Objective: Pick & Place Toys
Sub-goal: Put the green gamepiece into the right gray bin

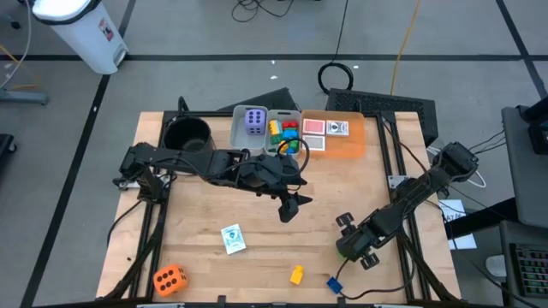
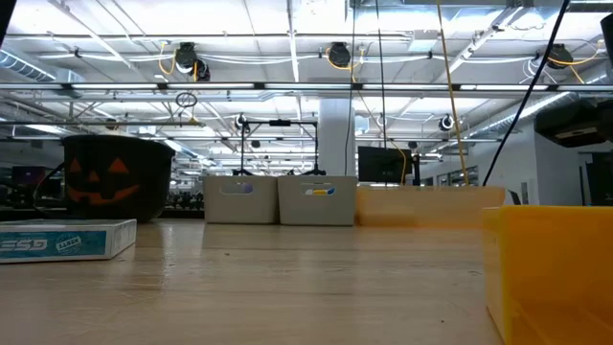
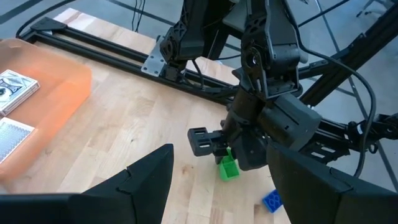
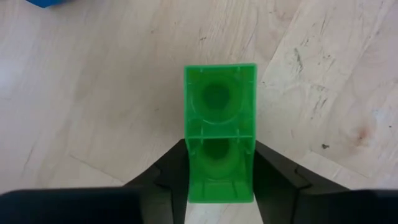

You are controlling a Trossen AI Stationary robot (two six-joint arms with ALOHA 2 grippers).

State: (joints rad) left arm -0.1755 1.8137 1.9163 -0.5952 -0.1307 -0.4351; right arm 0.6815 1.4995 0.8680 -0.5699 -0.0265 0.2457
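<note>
High view: straight down over the table [image 1: 257, 214].
Low view: tabletop level, facing the bins [image 2: 278, 199].
Wrist views: both share the green brick [image 4: 219, 130].

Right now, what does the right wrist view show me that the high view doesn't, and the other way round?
Only the right wrist view shows the green brick clamped between the right gripper's fingers, its hollow underside facing the camera. Only the high view shows the layout: the left gripper open mid-table, the orange die, yellow brick, picture card, and the purple die in a grey bin. Both show the right gripper, blue brick and wooden table.
</note>
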